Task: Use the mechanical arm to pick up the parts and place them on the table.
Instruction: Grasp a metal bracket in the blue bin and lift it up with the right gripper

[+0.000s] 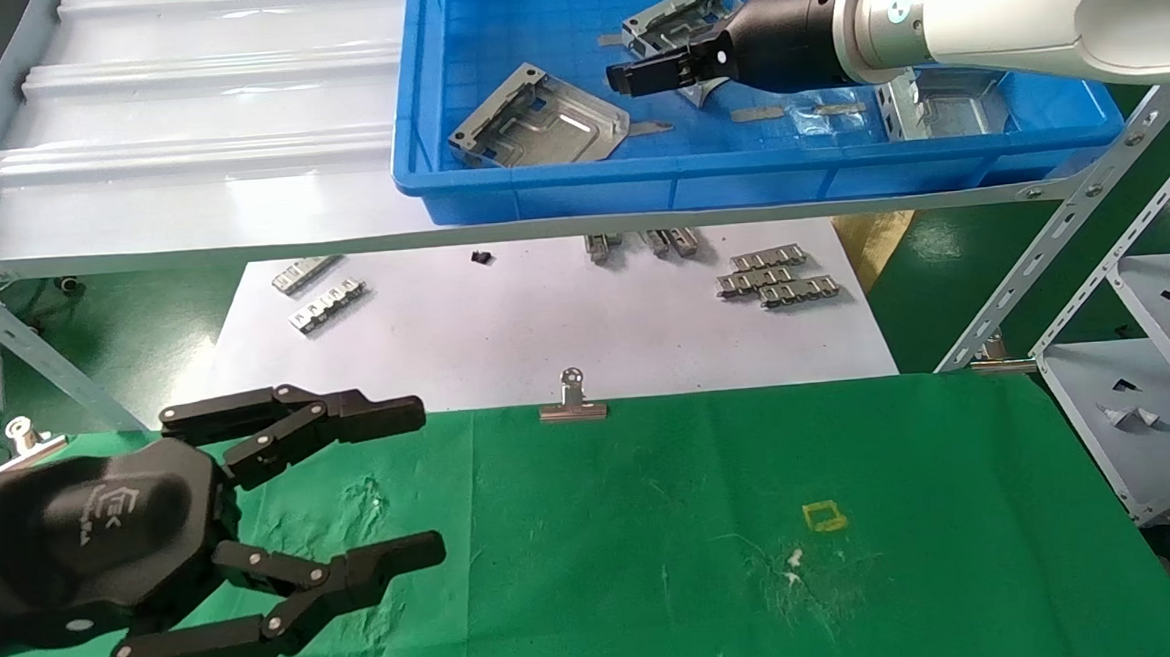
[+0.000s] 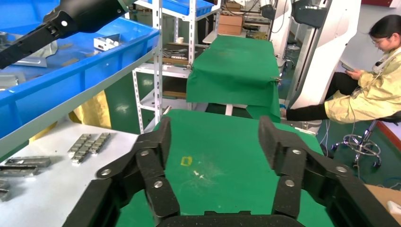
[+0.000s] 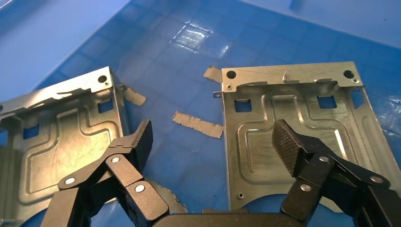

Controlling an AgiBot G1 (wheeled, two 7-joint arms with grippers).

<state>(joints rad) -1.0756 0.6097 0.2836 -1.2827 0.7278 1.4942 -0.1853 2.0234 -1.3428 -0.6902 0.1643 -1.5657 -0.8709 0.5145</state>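
Note:
Three silver-grey parts lie in the blue bin on the shelf: one at the left, one at the back partly behind my right gripper, one at the right. My right gripper is open and empty low inside the bin. In the right wrist view the gripper straddles the left edge of one part, one finger over it, the other beside a second part. My left gripper is open and empty over the green table, at its left.
The bin stands on a metal shelf rail above a white paper sheet with toothed strips. A binder clip sits at the table's far edge. Torn strips of tape lie on the bin floor. A seated person is beyond the table.

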